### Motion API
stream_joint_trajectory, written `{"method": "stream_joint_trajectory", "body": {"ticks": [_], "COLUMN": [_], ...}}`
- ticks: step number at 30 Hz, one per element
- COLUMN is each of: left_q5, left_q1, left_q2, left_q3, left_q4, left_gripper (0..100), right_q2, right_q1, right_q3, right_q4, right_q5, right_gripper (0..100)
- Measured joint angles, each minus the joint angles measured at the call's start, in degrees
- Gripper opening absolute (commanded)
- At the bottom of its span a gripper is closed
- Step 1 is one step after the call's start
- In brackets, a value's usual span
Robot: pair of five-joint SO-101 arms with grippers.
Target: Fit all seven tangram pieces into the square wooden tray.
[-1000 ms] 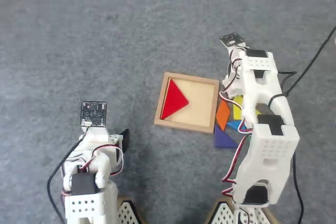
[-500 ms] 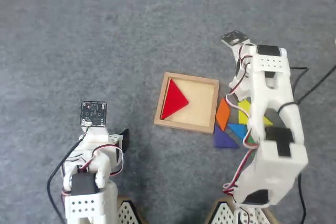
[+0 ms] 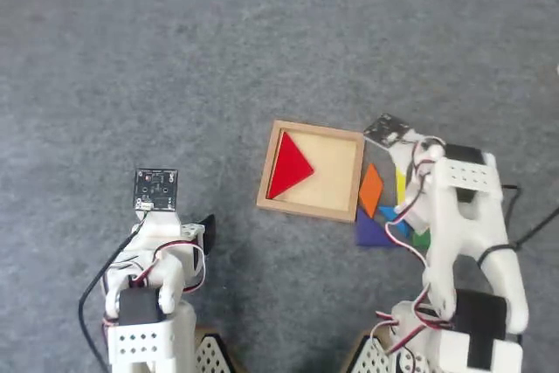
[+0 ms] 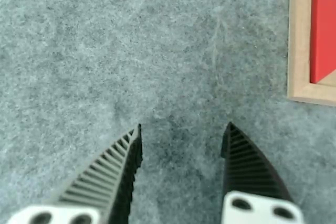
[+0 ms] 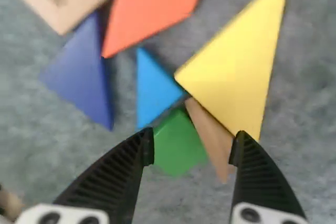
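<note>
High view: the square wooden tray (image 3: 307,208) lies at frame centre on the grey tabletop (image 3: 175,67), holding one piece, the red triangle (image 3: 288,166), against its left wall. Six pieces lie clustered just right of the tray: orange parallelogram (image 3: 371,188), dark blue triangle (image 3: 371,233), yellow triangle (image 5: 236,72), light blue triangle (image 5: 153,90), green square (image 5: 178,142) and brown triangle (image 5: 210,137). The right pincer (image 5: 193,137) hangs over this cluster, jaws apart and empty, with the green square and brown triangle between its tips. The brown triangle's long edge runs along the yellow triangle. The tray lies left of the cluster. The left pincer (image 4: 182,129), likewise apart and empty, rests over bare tabletop at lower left, well apart from the cluster. The right arm is judged the nearer.
</note>
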Motion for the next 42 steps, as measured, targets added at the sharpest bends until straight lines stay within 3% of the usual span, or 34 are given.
{"method": "stream_joint_trajectory", "body": {"ticks": [8, 18, 26, 31, 37, 42], "left_q5": [0.00, 0.00, 0.00, 0.00, 0.00, 0.00], "left_q1": [0.00, 0.00, 0.00, 0.00, 0.00, 0.00], "left_q2": [0.00, 0.00, 0.00, 0.00, 0.00, 0.00], "left_q3": [0.00, 0.00, 0.00, 0.00, 0.00, 0.00], "left_q4": [0.00, 0.00, 0.00, 0.00, 0.00, 0.00], "left_gripper": [24, 24, 24, 24, 24, 24], "right_q2": [11.08, 31.65, 34.20, 34.20, 34.20, 34.20], "right_q1": [-0.62, -3.25, -5.71, -7.38, -7.56, -7.65], "right_q3": [-3.87, -27.60, -34.73, -36.48, -36.66, -38.68], "right_q4": [-6.51, -4.57, -4.48, -4.22, -4.22, -4.22], "right_q5": [-1.49, -15.30, -25.32, -26.37, -27.78, -27.78], "right_gripper": [24.0, 23.8, 24.0, 24.4, 37.6, 39.0]}}
